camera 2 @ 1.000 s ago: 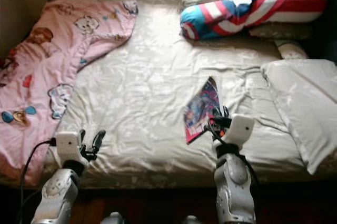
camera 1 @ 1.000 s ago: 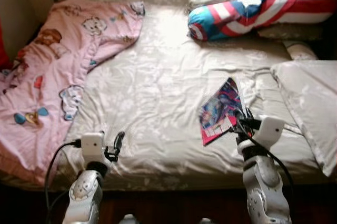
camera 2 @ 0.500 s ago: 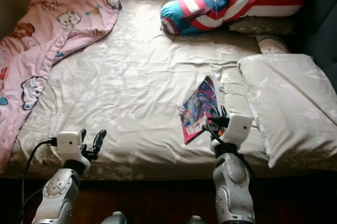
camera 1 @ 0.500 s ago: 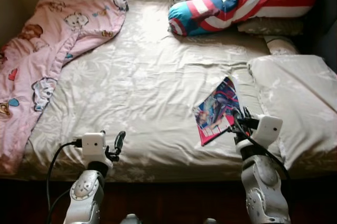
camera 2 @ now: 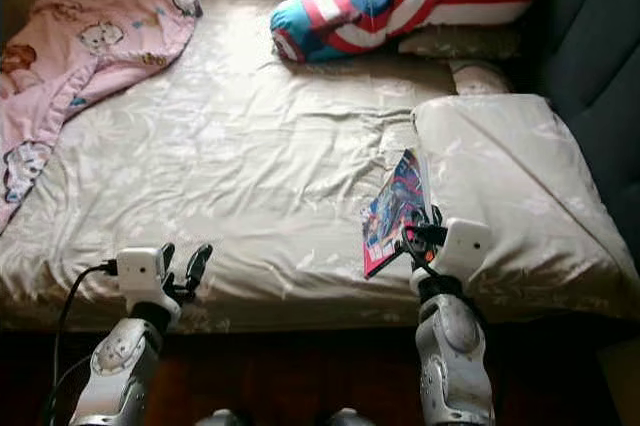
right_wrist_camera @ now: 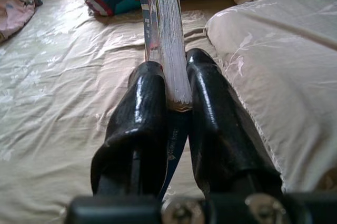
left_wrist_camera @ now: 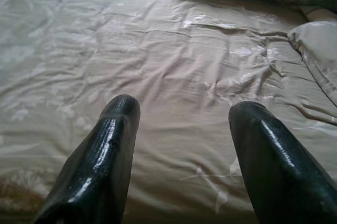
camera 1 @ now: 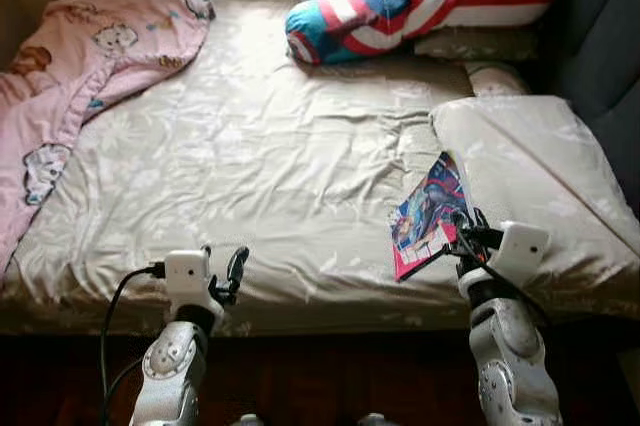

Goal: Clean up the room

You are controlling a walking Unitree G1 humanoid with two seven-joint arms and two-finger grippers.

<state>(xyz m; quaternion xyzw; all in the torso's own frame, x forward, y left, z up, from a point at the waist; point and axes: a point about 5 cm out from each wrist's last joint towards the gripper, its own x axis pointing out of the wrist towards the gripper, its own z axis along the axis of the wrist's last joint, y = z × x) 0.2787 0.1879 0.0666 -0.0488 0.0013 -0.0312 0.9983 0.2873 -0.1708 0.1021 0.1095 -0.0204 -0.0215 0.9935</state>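
while pinched in the right tool [right_wrist_camera: 176,129], magazine [camera 1: 428,214] over bed [camera 1: 250,146], left tool [left_wrist_camera: 184,155] spread

Head stereo pair: high, facing forward and down over bed [camera 1: 270,156] from its long side; both eyes share whole mattress, striped pillow [camera 2: 400,1], both arms. Left wrist camera: low, close, looking along sheet toward far side. Right wrist camera: close, same direction, sharing striped pillow and beige pillow [right_wrist_camera: 279,50] with head views.
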